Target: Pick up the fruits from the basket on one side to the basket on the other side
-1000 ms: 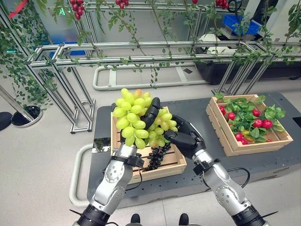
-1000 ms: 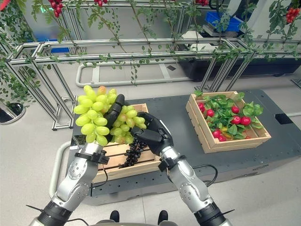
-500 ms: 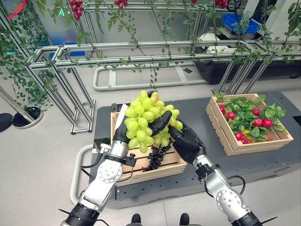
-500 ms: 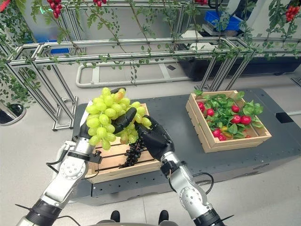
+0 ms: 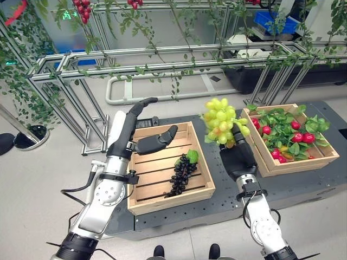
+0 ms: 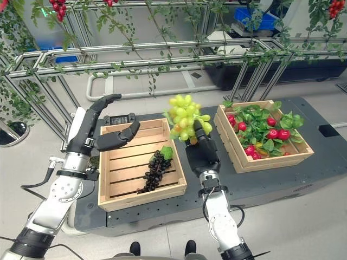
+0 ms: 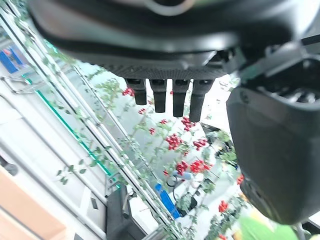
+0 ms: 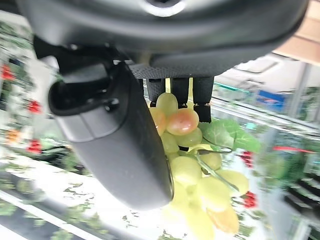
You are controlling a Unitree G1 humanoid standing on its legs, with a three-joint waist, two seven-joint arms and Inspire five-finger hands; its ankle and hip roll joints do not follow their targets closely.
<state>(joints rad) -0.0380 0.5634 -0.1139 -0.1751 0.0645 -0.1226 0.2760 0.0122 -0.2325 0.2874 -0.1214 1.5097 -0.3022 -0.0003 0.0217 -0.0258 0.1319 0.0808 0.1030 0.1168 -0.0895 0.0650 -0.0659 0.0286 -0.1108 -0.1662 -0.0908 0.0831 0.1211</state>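
Grapes [image 5: 222, 121] held up at frame centre by right hand [image 5: 237, 157], between crates | left hand [image 5: 140, 138] spread over left crate [image 5: 200, 196], dark grapes [image 5: 181, 174] inside | right wrist: thumb [image 8: 120, 145] and fingers pinch grapes | left wrist: fingers [image 7: 165, 94] straight, holding nothing

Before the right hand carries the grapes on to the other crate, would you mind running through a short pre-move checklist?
1. Grip: right hand is curled round the green grapes, bunch upright above it. Ok.
2. Bunch free of the left crate: it hangs over the dark platform between the crates. Ok.
3. Left hand out of the way: open over the left crate, apart from the bunch. Ok.
4. Room in the right crate: leaves and red fruit fill much of it. Cannot tell.
5. Fruit left behind: black grapes lie in the left crate. Not ok, another trip needed.
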